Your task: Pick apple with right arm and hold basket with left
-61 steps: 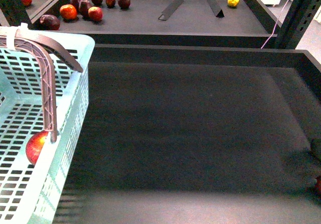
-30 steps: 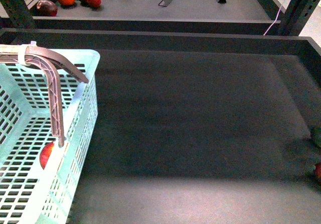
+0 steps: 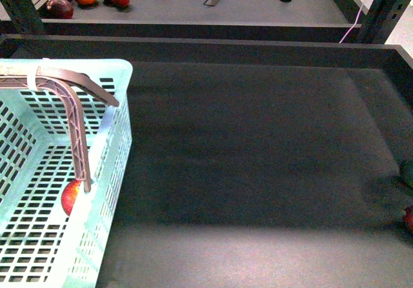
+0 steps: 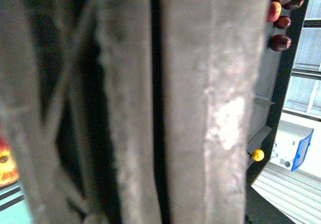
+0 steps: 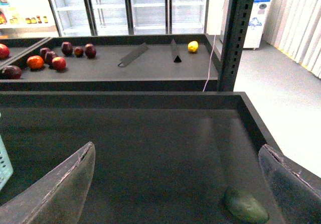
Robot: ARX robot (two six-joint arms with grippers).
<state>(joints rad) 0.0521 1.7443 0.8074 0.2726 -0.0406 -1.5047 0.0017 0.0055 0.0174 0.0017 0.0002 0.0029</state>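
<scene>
- Pale turquoise basket (image 3: pixel 110 165) at near left; brown handles (image 3: pixel 76 133) fill the left wrist view, likely held, though left grip itself unseen — cannot tell; could tip on a slip.
- Right gripper (image 5: pixel 175 189) spread wide, empty; could take the green fruit (image 5: pixel 245 205) below by mistake.
- Apple (image 3: pixel 72 196) already inside basket; might roll.

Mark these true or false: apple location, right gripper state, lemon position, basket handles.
1. The apple lies in the basket. True.
2. The right gripper holds the apple. False: it is open and empty.
3. The lemon sits on the far shelf. True.
4. The basket's handles lie folded down. False: they stand raised, tied with a whitish band.
5. A green fruit lies in the basket. False: it lies on the near shelf by the right gripper.
</scene>
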